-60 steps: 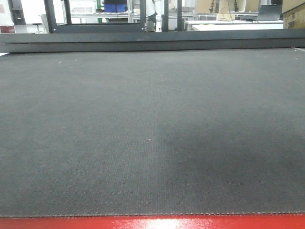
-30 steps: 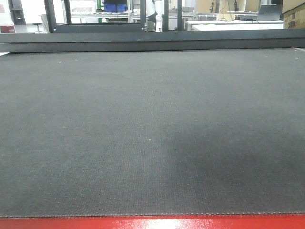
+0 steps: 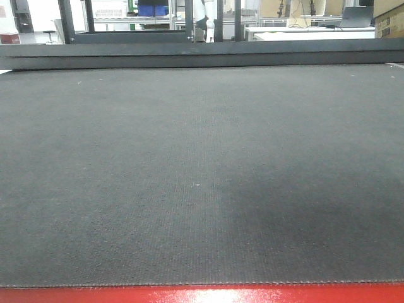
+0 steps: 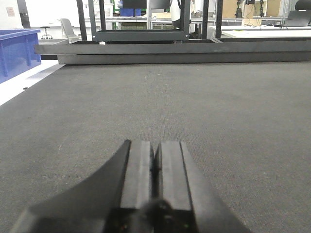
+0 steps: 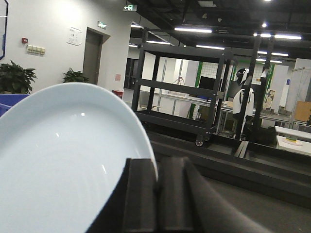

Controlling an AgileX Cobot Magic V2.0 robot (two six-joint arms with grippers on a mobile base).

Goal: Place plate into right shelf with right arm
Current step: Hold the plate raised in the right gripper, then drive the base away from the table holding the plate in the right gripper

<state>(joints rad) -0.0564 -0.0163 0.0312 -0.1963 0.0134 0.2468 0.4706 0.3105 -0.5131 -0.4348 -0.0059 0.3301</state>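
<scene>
Front view: grey mat point(image 3: 202, 177) covered almost the whole table, with a red edge point(image 3: 202, 295) along the near side. Dark frame rails ran across the far side. A cardboard box point(image 3: 389, 20) sat at the top right corner of the view. Neither arm showed in this view.

Left wrist view: left gripper point(image 4: 155, 148) was low over the mat, pointing toward the far rails. Its two black fingers point(image 4: 138, 170) were pressed flat together, pads touching along their length. A blue bin point(image 4: 17, 51) stood off the left side of the table.

Right wrist view: right gripper point(image 5: 156, 167) was pinching the plate point(image 5: 63, 160) by its rim. The rim ran down into the slit between the two fingers, which were drawn in tight on it. The plate stood on edge, tilted, with its glossy pale face turned toward the camera, and filled the left half of the view. It was in the gripper, raised, and not resting on any surface that showed. A black open-frame cart point(image 5: 194, 92) on castors stood beyond the gripper. Potted plants point(image 5: 15, 77) were against the white wall at far left. The strip of blue at the left edge, behind the plate, was too small to identify.
</scene>
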